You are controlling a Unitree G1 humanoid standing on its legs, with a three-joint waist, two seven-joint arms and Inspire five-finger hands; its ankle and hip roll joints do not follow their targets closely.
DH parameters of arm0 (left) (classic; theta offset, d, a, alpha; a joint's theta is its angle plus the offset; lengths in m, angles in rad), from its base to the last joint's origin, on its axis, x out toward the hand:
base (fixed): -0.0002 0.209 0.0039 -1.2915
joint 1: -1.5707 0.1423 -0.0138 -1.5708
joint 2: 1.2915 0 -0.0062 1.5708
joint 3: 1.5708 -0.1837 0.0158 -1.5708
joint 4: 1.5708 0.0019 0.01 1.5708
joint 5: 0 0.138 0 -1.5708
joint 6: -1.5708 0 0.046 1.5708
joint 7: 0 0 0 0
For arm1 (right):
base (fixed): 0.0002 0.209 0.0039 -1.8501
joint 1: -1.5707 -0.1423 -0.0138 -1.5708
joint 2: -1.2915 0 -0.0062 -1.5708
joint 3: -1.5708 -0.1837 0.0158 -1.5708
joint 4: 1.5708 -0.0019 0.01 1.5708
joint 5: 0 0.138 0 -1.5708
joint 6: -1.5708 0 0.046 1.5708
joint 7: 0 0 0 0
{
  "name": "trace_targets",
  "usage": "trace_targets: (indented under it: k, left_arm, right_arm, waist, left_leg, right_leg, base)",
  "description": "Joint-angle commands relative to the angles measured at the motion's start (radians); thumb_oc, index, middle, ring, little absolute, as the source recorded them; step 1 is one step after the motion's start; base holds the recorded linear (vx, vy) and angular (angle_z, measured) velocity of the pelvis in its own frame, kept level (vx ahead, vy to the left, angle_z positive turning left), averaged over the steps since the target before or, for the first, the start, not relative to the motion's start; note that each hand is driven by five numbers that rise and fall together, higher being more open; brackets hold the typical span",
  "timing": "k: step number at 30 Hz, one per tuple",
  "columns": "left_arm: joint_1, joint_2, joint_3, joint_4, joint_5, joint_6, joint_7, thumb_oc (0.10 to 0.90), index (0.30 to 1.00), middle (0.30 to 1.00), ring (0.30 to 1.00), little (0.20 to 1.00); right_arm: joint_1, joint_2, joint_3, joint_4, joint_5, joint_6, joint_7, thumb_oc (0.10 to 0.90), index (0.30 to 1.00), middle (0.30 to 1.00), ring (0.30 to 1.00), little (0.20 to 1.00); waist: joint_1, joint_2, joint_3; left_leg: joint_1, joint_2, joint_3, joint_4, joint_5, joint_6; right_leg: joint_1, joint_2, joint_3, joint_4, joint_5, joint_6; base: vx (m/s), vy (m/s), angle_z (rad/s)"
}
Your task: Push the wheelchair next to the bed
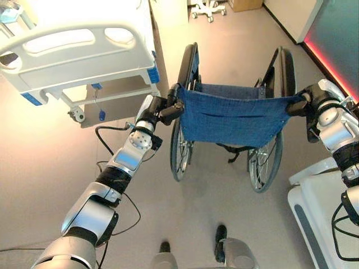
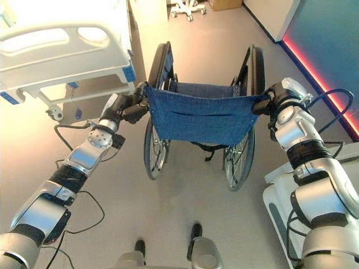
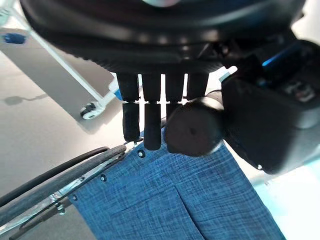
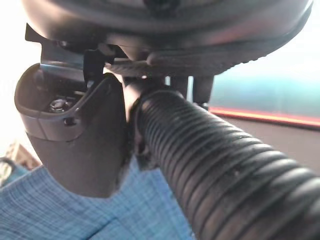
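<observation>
The wheelchair, with a blue cloth back and black armrests, stands on the floor straight ahead, facing away from me. My left hand is curled round its left push handle, whose round black end sits between the fingers and the thumb. My right hand is shut on the ribbed right push handle. The white bed stands at the upper left. Its footboard faces me, and its near corner is close to the wheelchair's left wheel.
The bed's caster stands on the floor left of the wheelchair. A white cabinet stands at my lower right. A dark wall with a red strip runs along the right. A wheeled base and a cardboard box stand beyond.
</observation>
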Motion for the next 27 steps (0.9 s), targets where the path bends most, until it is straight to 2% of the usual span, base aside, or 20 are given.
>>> trace_targets:
  k: [1, 2, 3, 4, 6, 9, 11, 12, 13, 14, 15, 16, 17, 18, 19, 20, 23, 25, 26, 27]
  left_arm:
    - [0.119, -0.015, -0.089, -0.012, 0.058, 0.027, -0.053, 0.4, 0.3, 0.3, 0.3, 0.3]
    - [0.12, -0.013, -0.088, -0.015, 0.058, 0.028, -0.054, 0.4, 0.3, 0.3, 0.3, 0.3]
    - [0.13, 0.003, -0.081, -0.034, 0.058, 0.034, -0.058, 0.4, 0.3, 0.3, 0.3, 0.3]
    - [0.138, 0.015, -0.077, -0.05, 0.056, 0.038, -0.058, 0.4, 0.3, 0.3, 0.3, 0.3]
    - [0.158, 0.036, -0.075, -0.071, 0.051, 0.037, -0.061, 0.4, 0.3, 0.3, 0.3, 0.3]
    - [0.195, 0.06, -0.065, -0.069, 0.042, 0.022, -0.069, 0.4, 0.3, 0.3, 0.3, 0.3]
    - [0.203, 0.067, -0.055, -0.065, 0.042, 0.011, -0.075, 0.4, 0.3, 0.3, 0.3, 0.3]
    - [0.204, 0.069, -0.051, -0.064, 0.043, 0.009, -0.079, 0.4, 0.3, 0.3, 0.3, 0.3]
    - [0.208, 0.07, -0.044, -0.053, 0.033, 0.01, -0.084, 0.4, 0.3, 0.3, 0.3, 0.3]
    - [0.206, 0.075, -0.046, -0.05, 0.028, 0.01, -0.084, 0.4, 0.3, 0.3, 0.3, 0.3]
    - [0.202, 0.087, -0.05, -0.041, 0.023, 0.007, -0.092, 0.4, 0.3, 0.3, 0.3, 0.3]
    - [0.2, 0.094, -0.051, -0.037, 0.023, 0.004, -0.099, 0.4, 0.3, 0.3, 0.3, 0.3]
    - [0.204, 0.103, -0.043, -0.038, 0.035, 0.006, -0.113, 0.4, 0.3, 0.3, 0.3, 0.3]
    - [0.204, 0.112, -0.037, -0.027, 0.042, 0.001, -0.122, 0.4, 0.3, 0.3, 0.3, 0.3]
    - [0.203, 0.114, -0.037, -0.026, 0.043, 0.0, -0.123, 0.4, 0.3, 0.3, 0.3, 0.3]
    - [0.194, 0.119, -0.034, -0.021, 0.048, 0.005, -0.128, 0.4, 0.3, 0.3, 0.3, 0.3]
    - [0.184, 0.098, -0.046, 0.004, 0.034, -0.002, -0.124, 0.4, 0.3, 0.3, 0.3, 0.3]
    - [0.185, 0.081, -0.051, 0.014, 0.038, -0.005, -0.126, 0.4, 0.3, 0.3, 0.3, 0.3]
    - [0.187, 0.071, -0.056, 0.023, 0.042, -0.014, -0.127, 0.4, 0.3, 0.3, 0.3, 0.3]
    - [0.189, 0.056, -0.063, 0.032, 0.046, -0.027, -0.121, 0.4, 0.3, 0.3, 0.3, 0.3]
  right_arm:
    - [-0.048, 0.081, 0.127, -0.13, -0.056, -0.176, 0.077, 0.4, 0.3, 0.3, 0.3, 0.3]
    - [-0.048, 0.084, 0.127, -0.129, -0.057, -0.175, 0.076, 0.4, 0.3, 0.3, 0.3, 0.3]
    - [-0.049, 0.101, 0.133, -0.129, -0.066, -0.169, 0.066, 0.4, 0.3, 0.3, 0.3, 0.3]
    - [-0.043, 0.106, 0.133, -0.137, -0.07, -0.168, 0.061, 0.4, 0.3, 0.3, 0.3, 0.3]
    - [-0.033, 0.117, 0.13, -0.143, -0.078, -0.171, 0.056, 0.4, 0.3, 0.3, 0.3, 0.3]
    - [-0.037, 0.139, 0.134, -0.125, -0.09, -0.194, 0.074, 0.4, 0.3, 0.3, 0.3, 0.3]
    - [-0.054, 0.149, 0.137, -0.107, -0.105, -0.205, 0.089, 0.4, 0.3, 0.3, 0.3, 0.3]
    - [-0.058, 0.15, 0.141, -0.103, -0.104, -0.208, 0.093, 0.4, 0.3, 0.3, 0.3, 0.3]
    - [-0.055, 0.156, 0.142, -0.085, -0.09, -0.217, 0.098, 0.4, 0.3, 0.3, 0.3, 0.3]
    - [-0.049, 0.159, 0.137, -0.085, -0.092, -0.22, 0.099, 0.4, 0.3, 0.3, 0.3, 0.3]
    - [-0.028, 0.161, 0.124, -0.089, -0.1, -0.225, 0.101, 0.4, 0.3, 0.3, 0.3, 0.3]
    - [-0.019, 0.162, 0.12, -0.091, -0.1, -0.227, 0.098, 0.4, 0.3, 0.3, 0.3, 0.3]
    - [0.004, 0.157, 0.115, -0.098, -0.094, -0.233, 0.095, 0.4, 0.3, 0.3, 0.3, 0.3]
    - [0.026, 0.164, 0.104, -0.098, -0.104, -0.242, 0.09, 0.4, 0.3, 0.3, 0.3, 0.3]
    - [0.027, 0.164, 0.103, -0.098, -0.103, -0.242, 0.089, 0.4, 0.3, 0.3, 0.3, 0.3]
    - [0.03, 0.164, 0.094, -0.093, -0.102, -0.249, 0.082, 0.4, 0.3, 0.3, 0.3, 0.3]
    - [0.046, 0.148, 0.079, -0.077, -0.123, -0.272, 0.073, 0.4, 0.3, 0.3, 0.3, 0.3]
    - [0.059, 0.137, 0.076, -0.08, -0.133, -0.273, 0.07, 0.4, 0.3, 0.3, 0.3, 0.3]
    - [0.056, 0.136, 0.081, -0.077, -0.128, -0.268, 0.064, 0.4, 0.3, 0.3, 0.3, 0.3]
    - [0.045, 0.136, 0.086, -0.067, -0.128, -0.265, 0.054, 0.4, 0.3, 0.3, 0.3, 0.3]
  waist:
    - [0.075, -0.04, 0.058]
    - [0.079, -0.041, 0.059]
    - [0.118, -0.035, 0.084]
    - [0.141, -0.024, 0.095]
    - [0.186, 0.004, 0.112]
    - [0.247, 0.027, 0.102]
    - [0.263, 0.032, 0.096]
    - [0.261, 0.031, 0.092]
    - [0.251, 0.02, 0.077]
    - [0.255, 0.018, 0.076]
    - [0.262, 0.001, 0.067]
    - [0.264, -0.007, 0.064]
    - [0.271, -0.025, 0.055]
    - [0.283, -0.043, 0.042]
    - [0.285, -0.045, 0.04]
    - [0.294, -0.054, 0.027]
    - [0.282, -0.053, 0.014]
    - [0.271, -0.053, 0.007]
    - [0.26, -0.056, 0.012]
    - [0.241, -0.043, 0.025]
  left_leg:
    - [-0.076, -0.109, -0.018, 0.2, -0.015, 0.112]
    - [-0.086, -0.119, -0.018, 0.198, -0.019, 0.115]
    - [-0.159, -0.189, 0.006, 0.175, -0.038, 0.124]
    - [-0.214, -0.213, 0.041, 0.155, -0.017, 0.123]
    - [-0.277, -0.241, 0.1, 0.077, 0.046, 0.113]
    - [-0.304, -0.269, 0.125, -0.049, 0.132, 0.112]
    - [-0.306, -0.254, 0.162, -0.051, 0.122, 0.12]
    - [-0.296, -0.245, 0.19, -0.052, 0.086, 0.136]
    - [-0.269, -0.24, 0.229, -0.023, 0.009, 0.162]
    - [-0.279, -0.237, 0.234, 0.004, 0.001, 0.178]
    - [-0.29, -0.246, 0.225, 0.054, -0.042, 0.202]
    - [-0.291, -0.246, 0.226, 0.067, -0.056, 0.211]
    - [-0.289, -0.246, 0.228, 0.09, -0.08, 0.229]
    - [-0.28, -0.252, 0.21, 0.084, -0.085, 0.239]
    - [-0.28, -0.253, 0.208, 0.084, -0.085, 0.24]
    - [-0.284, -0.256, 0.187, 0.082, -0.09, 0.251]
    - [-0.276, -0.272, 0.138, 0.078, -0.102, 0.269]
    - [-0.26, -0.284, 0.111, 0.08, -0.112, 0.273]
    - [-0.244, -0.291, 0.092, 0.091, -0.125, 0.271]
    - [-0.22, -0.279, 0.072, 0.101, -0.139, 0.263]
  right_leg:
    - [0.113, 0.032, 0.067, -0.046, 0.033, 0.037]
    - [0.117, 0.033, 0.07, -0.049, 0.034, 0.038]
    - [0.173, 0.06, 0.087, -0.055, 0.019, 0.042]
    - [0.205, 0.082, 0.087, -0.065, 0.011, 0.04]
    - [0.276, 0.129, 0.099, -0.074, -0.008, 0.036]
    - [0.35, 0.183, 0.145, -0.072, -0.043, 0.031]
    - [0.359, 0.19, 0.146, -0.046, -0.074, 0.025]
    - [0.354, 0.186, 0.14, -0.027, -0.082, 0.027]
    - [0.356, 0.166, 0.137, 0.025, -0.117, 0.034]
    - [0.357, 0.165, 0.132, 0.033, -0.11, 0.032]
    - [0.365, 0.149, 0.131, 0.055, -0.098, 0.042]
    - [0.365, 0.144, 0.131, 0.065, -0.089, 0.049]
    - [0.367, 0.12, 0.118, 0.113, -0.039, 0.077]
    - [0.381, 0.088, 0.104, 0.157, 0.009, 0.112]
    - [0.383, 0.085, 0.104, 0.161, 0.014, 0.116]
    - [0.387, 0.069, 0.11, 0.199, 0.053, 0.139]
    - [0.333, 0.079, 0.167, 0.322, 0.131, 0.165]
    - [0.296, 0.057, 0.167, 0.343, 0.17, 0.169]
    - [0.267, 0.026, 0.158, 0.315, 0.16, 0.162]
    - [0.195, 0.005, 0.15, 0.253, 0.132, 0.146]
  base:
    - [0.39, -0.198, 0.1]
    - [0.45, -0.197, -0.19]
    - [0.32, -0.121, -0.37]
    - [0.45, -0.141, -0.54]
    - [0.45, -0.081, -0.97]
    - [0.52, 0.004, -0.89]
    - [0.43, 0.078, -0.68]
    - [0.5, 0.199, -0.61]
    - [0.37, 0.168, -0.22]
    - [0.45, 0.162, 0.01]
    - [0.21, 0.035, 0.1]
    - [0.42, 0.085, 0.08]
    - [0.51, 0.103, 0.01]
    - [0.44, 0.091, -0.02]
    - [0.4, 0.081, -0.02]
    - [0.27, 0.077, 0.05]
    - [0.28, 0.088, -0.03]
    - [0.34, 0.047, 0.25]
    - [0.43, -0.065, 0.34]
    - [0.33, -0.086, 0.17]
